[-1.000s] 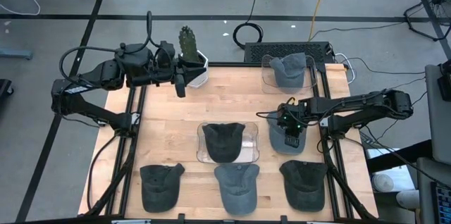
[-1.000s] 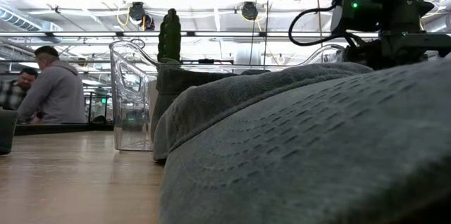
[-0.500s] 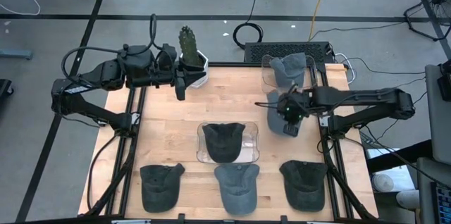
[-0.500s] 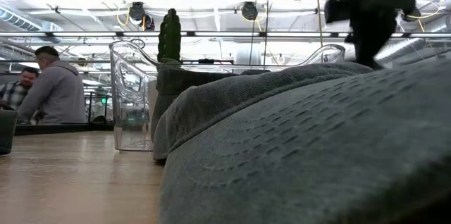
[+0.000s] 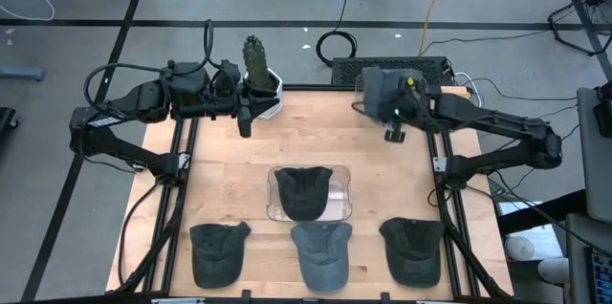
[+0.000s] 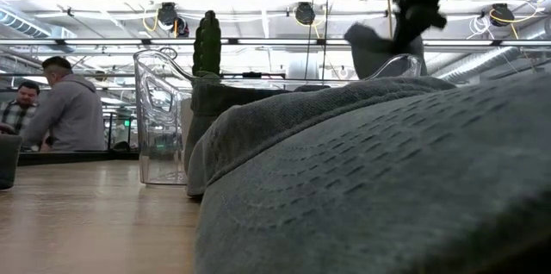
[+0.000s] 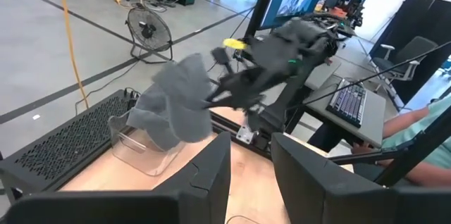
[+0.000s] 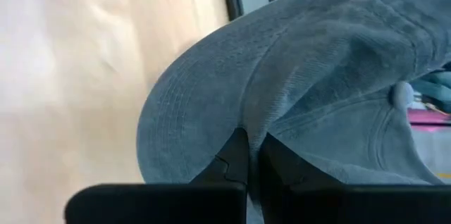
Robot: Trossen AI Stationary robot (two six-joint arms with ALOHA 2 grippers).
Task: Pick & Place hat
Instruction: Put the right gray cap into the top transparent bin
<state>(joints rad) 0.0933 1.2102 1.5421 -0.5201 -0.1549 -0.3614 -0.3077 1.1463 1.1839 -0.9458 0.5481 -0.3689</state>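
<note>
— Where is the hat now?
— The grey hat [image 5: 381, 87] hangs off the tabletop at the far right corner, over the clear bin [image 7: 141, 146], pinched in the right gripper [image 5: 394, 113], whose fingers [image 8: 236, 157] are pressed together on the fabric.
— And the left gripper [image 5: 244, 113]?
— Near the far left corner beside the potted cactus [image 5: 253, 55], fingers [image 7: 204, 175] partly spread, holding nothing.

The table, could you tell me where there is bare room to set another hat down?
The table is bare on its left half, between the plant pot and the front row of hats. The right middle is also bare. The far right corner is crowded: the right gripper holds a hat over the clear bin.
</note>
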